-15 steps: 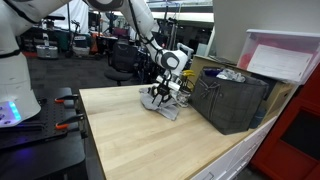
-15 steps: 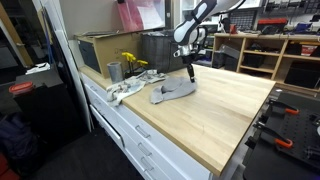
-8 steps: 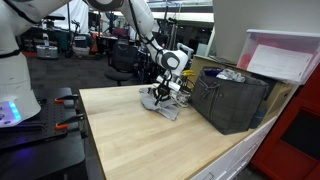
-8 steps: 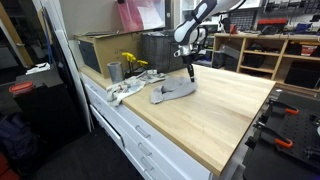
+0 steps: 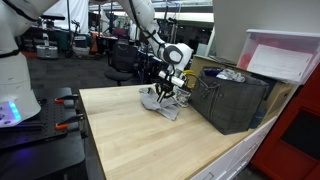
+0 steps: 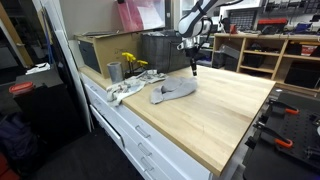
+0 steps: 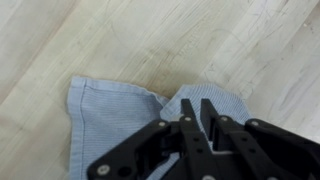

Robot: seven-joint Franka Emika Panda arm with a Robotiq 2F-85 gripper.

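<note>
The fingers (image 7: 188,125) are pinched nearly together on nothing, hovering just above the blue-grey cloth (image 7: 110,120), which lies rumpled on the wooden counter (image 7: 80,40) beside the dark bin (image 5: 235,100). To grip such thin fabric well, I judge they should spread first, come straight down over the raised fold beneath them rather than a flat patch, clench fully, then rise slowly, clear of the bin
</note>
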